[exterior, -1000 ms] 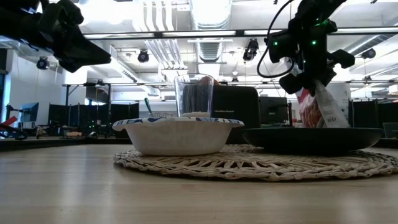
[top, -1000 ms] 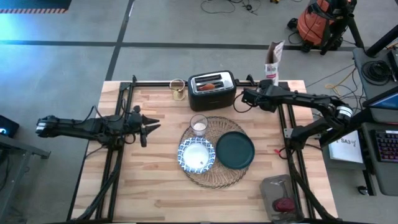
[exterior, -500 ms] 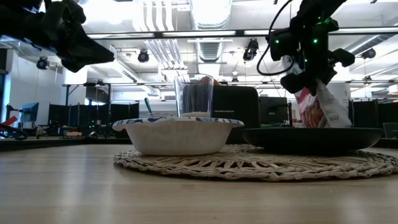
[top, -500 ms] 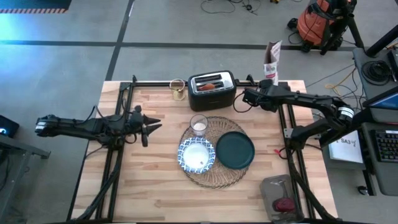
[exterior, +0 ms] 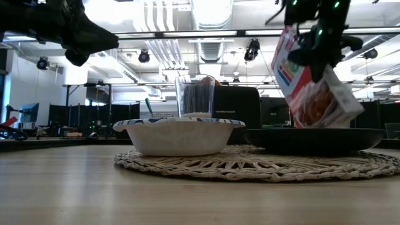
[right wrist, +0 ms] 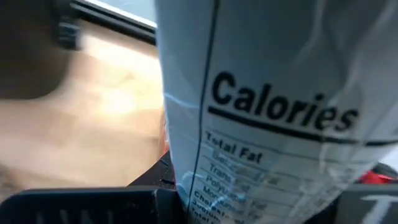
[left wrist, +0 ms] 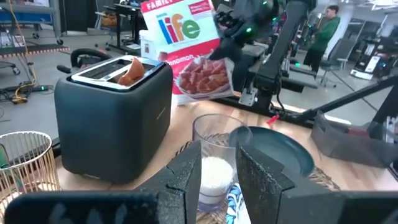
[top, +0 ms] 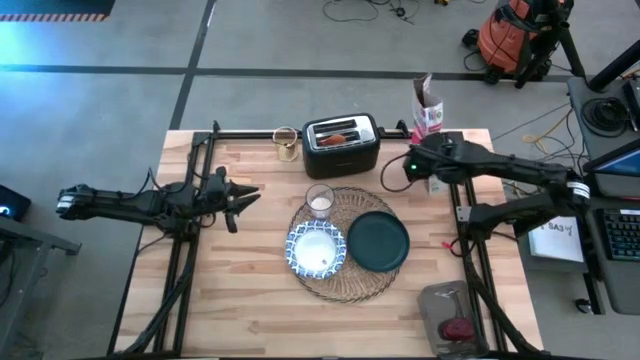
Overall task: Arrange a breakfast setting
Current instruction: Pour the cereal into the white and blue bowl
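Right fingers [exterior: 315,53] around tilted red-and-white cereal box [exterior: 312,87], beyond teal plate [exterior: 312,139]

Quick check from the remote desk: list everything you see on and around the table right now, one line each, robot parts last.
placemat: one, pale woven straw, round, table centre
bowl: one, blue-and-white, on the placemat's left part
plate: one, dark teal, on the placemat's right part, bare
glass: one, clear, white contents at the bottom, placemat's far edge
toaster: one, black, table's far edge, something brown in a slot
wire holder: one, gold, left of the toaster
cereal box: one, red and white, tilted, lifted off the table
grey tray: one, near right corner, red item on it
left gripper: hovering left of the placemat, open
right gripper: right of the toaster, shut on the cereal box
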{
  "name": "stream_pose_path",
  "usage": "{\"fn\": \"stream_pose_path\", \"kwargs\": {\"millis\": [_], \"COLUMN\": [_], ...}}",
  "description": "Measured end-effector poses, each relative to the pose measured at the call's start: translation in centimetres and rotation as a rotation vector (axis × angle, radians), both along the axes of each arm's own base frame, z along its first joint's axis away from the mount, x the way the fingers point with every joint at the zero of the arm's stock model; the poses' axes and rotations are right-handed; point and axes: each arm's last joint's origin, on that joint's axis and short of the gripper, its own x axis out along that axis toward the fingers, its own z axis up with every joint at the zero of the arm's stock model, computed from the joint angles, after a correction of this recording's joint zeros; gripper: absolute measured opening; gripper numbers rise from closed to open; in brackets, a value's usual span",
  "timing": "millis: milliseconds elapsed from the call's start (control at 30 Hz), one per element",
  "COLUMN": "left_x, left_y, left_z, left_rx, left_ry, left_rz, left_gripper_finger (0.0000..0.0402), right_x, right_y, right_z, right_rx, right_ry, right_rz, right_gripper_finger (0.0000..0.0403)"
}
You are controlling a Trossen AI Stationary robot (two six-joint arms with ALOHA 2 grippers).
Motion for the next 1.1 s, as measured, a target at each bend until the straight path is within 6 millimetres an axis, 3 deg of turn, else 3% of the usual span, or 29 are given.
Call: {"fn": "stream_pose_path", "kwargs": {"millis": [333, 467, 767, 933, 1100], "left_x": [-0.1, -0.1, 0.0, -0.1, -0.1], "left_y": [0.2, 0.2, 0.3, 0.3, 0.4], "left_z": [0.4, 0.4, 0.4, 0.5, 0.5], "left_rx": [-0.007, -0.023, -0.074, -0.074, -0.071], "left_ry": [-0.046, -0.056, -0.076, -0.079, -0.081], "left_rz": [0.088, 0.089, 0.106, 0.130, 0.144], "left_gripper_finger": [0.0083, 0.0083, 0.0083, 0.0083, 0.0083], "right_x": [-2.5, -2.9, -3.6, -3.2, -2.1], "right_y": [2.5, 3.1, 3.8, 4.1, 4.3], "right_z": [5.4, 7.1, 11.1, 12.2, 11.9], "right_rx": [0.210, 0.356, 0.501, 0.604, 0.743], "right_ry": [-0.279, -0.309, -0.285, -0.347, -0.363], "right_rz": [0.240, 0.312, 0.386, 0.508, 0.573], "right_gripper_finger": [0.0084, 0.0084, 0.0083, 0.0083, 0.0083]}}
